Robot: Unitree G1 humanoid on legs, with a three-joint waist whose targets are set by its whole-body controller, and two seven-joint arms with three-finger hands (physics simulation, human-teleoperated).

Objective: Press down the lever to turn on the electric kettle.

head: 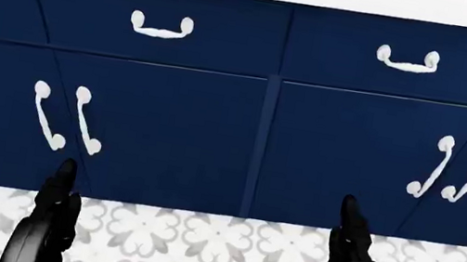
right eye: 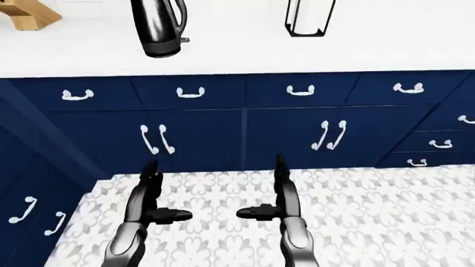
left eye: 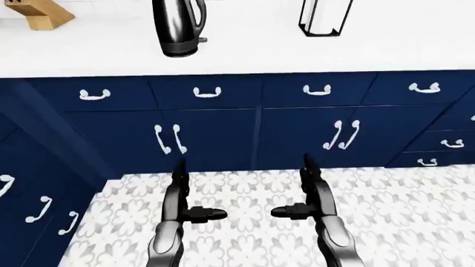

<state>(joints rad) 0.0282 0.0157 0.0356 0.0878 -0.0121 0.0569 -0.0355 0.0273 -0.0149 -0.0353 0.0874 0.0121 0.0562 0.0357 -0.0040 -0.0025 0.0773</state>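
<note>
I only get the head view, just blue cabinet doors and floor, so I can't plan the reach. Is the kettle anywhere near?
Observer: Yes. The kettle stands on the white counter, at the left-eye view's top, left of centre.
Operator: Anything beside it?
Observer: A black-framed holder stands to its right, apart from it; a wooden block sits at the far left.
Operator: Are my hands near it?
Observer: No. The left hand and right hand hang low over the patterned floor, empty, thumbs pointing toward each other.
</note>
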